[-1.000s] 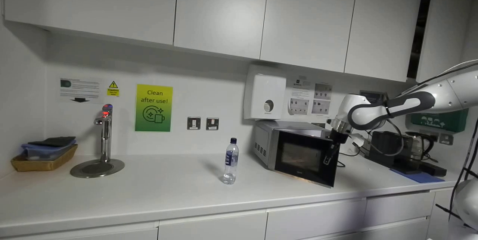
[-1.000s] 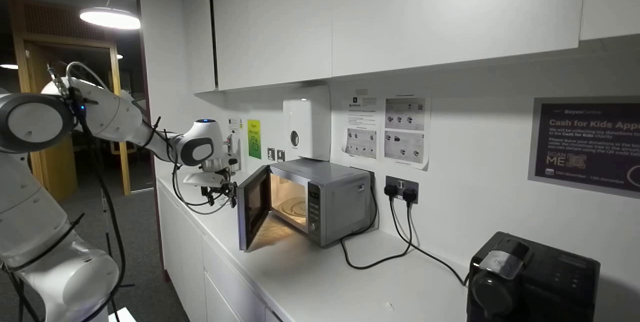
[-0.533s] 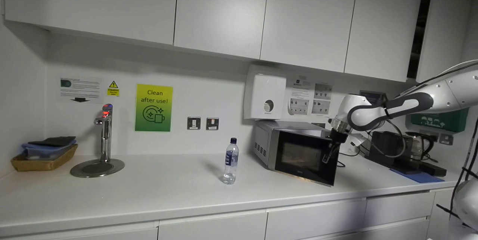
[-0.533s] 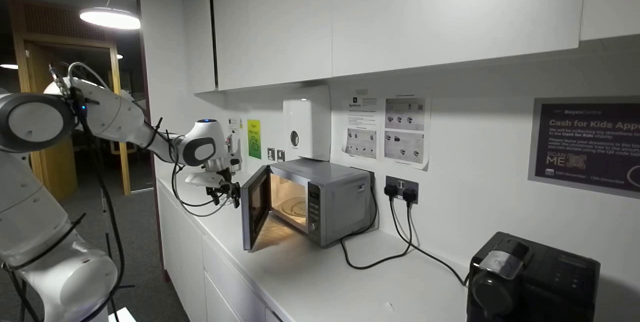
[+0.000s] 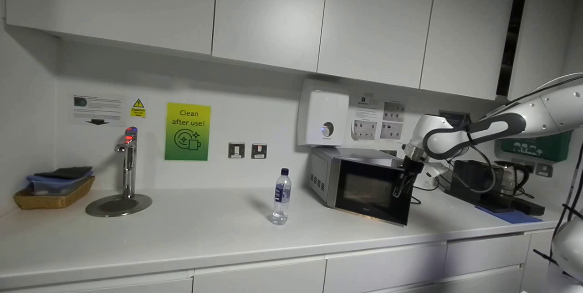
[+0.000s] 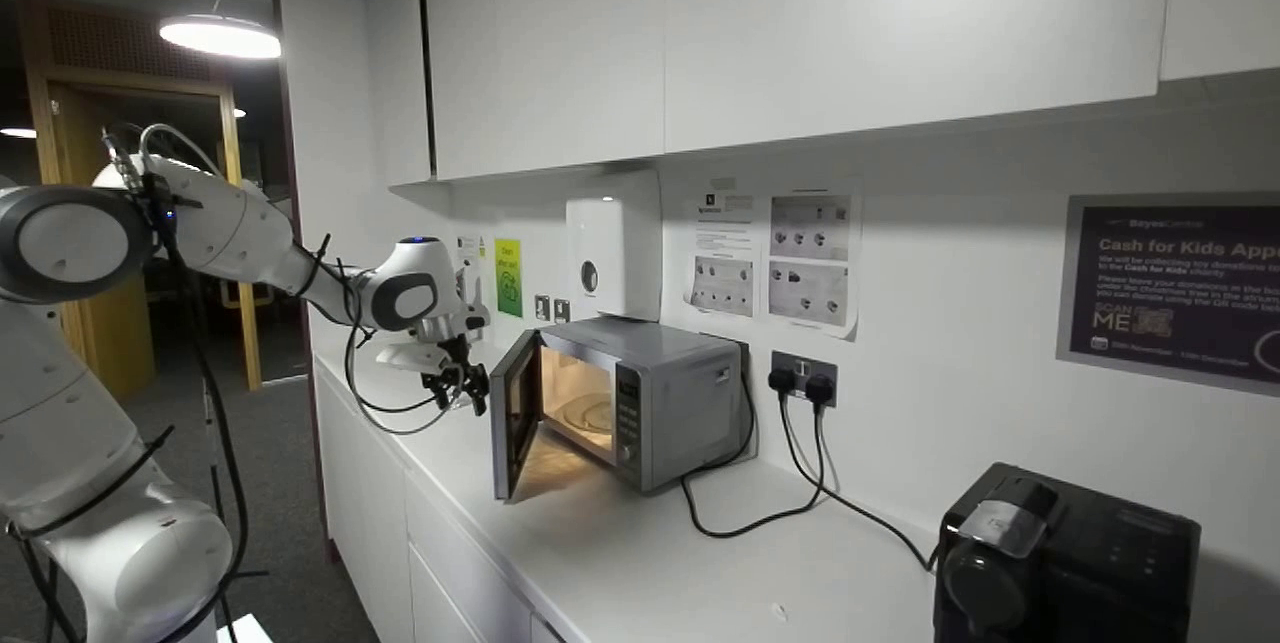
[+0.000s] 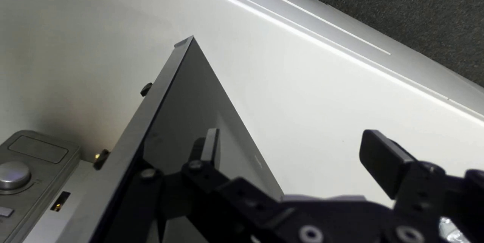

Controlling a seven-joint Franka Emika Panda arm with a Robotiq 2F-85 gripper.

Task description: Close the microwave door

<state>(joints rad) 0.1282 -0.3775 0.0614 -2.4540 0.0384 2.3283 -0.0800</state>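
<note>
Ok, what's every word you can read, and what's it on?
Yellow-green rectangular poster: "Clean after use!"
Small yellow warning sign: "Caution"
Dark rectangular poster: "BayesCentre"
Same poster: "Cash for Kids App" (cut off)
Same poster: "SCAN ME"
Too small or blurred to read: white paper notices, blue label on the clear plastic bottle, mark on the dark-glass microwave door, dark poster's smaller print.

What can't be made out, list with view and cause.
Whether end effector touches microwave door: wrist view, end effector hides the spot.
Round plate, right part: in an exterior view, behind control panel.
Dark poster, right-hand text: in an exterior view, cut by picture edge.
Bottle label print: in an exterior view, too small.
</note>
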